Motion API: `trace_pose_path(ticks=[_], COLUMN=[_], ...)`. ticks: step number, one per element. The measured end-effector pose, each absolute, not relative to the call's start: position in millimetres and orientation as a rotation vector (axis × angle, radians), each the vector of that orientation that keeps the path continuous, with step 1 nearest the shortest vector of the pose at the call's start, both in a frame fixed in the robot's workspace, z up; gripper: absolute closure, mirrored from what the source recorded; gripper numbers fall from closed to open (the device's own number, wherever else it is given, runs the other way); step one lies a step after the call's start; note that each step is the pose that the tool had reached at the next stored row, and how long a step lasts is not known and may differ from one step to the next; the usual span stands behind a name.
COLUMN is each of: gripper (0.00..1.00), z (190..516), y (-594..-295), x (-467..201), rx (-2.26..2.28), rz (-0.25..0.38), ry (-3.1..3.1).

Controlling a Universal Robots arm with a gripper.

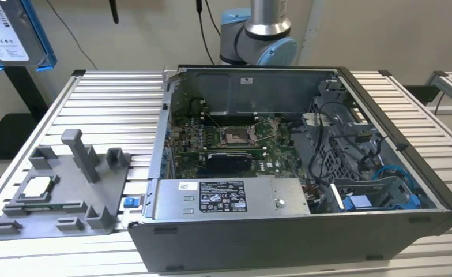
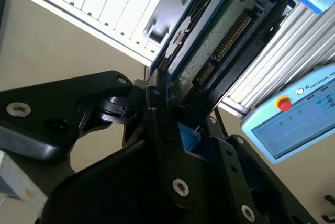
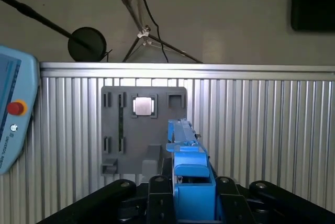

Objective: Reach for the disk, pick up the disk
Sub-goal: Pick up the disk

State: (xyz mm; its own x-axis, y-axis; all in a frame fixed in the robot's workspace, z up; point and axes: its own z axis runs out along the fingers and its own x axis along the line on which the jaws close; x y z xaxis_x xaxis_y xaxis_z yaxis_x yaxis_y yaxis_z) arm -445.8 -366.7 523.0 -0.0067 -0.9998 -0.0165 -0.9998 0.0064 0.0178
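At the exterior view's left, high above the bench [image 1: 110, 104], I see the disk [image 1: 7, 32], its white label facing out and edged in blue. In both wrist views my end effector [image 3: 191, 182] [image 2: 178, 114] is clenched on the disk [image 3: 188, 156] [image 2: 220, 35]. Below, a grey tray [image 1: 95, 196] lies on the bench with a square silver chip [image 1: 37, 186] in one recess. To its right stands the open computer case [image 1: 287, 242], holding a motherboard [image 1: 234, 135], a power-supply box [image 1: 226, 198] and a blue bracket [image 1: 361, 202].
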Motion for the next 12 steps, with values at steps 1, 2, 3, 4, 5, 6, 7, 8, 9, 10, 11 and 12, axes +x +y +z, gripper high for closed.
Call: trace_pose_path(ticks=[1, 2, 3, 4, 5, 6, 7, 8, 9, 10, 11, 12], gripper=[1.0, 1.0, 1.0, 1.0, 1.0, 1.0, 1.0, 1.0, 1.0, 1.0, 1.0, 1.0], z=[523.0, 523.0, 523.0, 523.0, 523.0, 523.0, 523.0, 523.0, 523.0, 523.0, 523.0, 523.1], y=[-366.7, -366.7, -366.7, -366.7, -366.7, -366.7, -366.7, -366.7, -366.7, -366.7, -366.7, -366.7], x=[-445.6, -445.6, -445.6, -445.6, -445.6, -445.6, -445.6, -445.5, -445.5, -445.5, -445.4, -444.6], rx=[2.214, 2.214, 2.213, 2.214, 2.214, 2.214, 2.214, 2.214, 2.214, 2.213, 2.213, 2.214], rz=[-0.038, -0.038, -0.038, -0.038, -0.038, -0.038, -0.038, -0.038, -0.038, -0.038, -0.038, -0.038], ry=[-2.228, -2.228, -2.228, -2.228, -2.228, -2.228, -2.228, -2.228, -2.228, -2.228, -2.228, -2.228])
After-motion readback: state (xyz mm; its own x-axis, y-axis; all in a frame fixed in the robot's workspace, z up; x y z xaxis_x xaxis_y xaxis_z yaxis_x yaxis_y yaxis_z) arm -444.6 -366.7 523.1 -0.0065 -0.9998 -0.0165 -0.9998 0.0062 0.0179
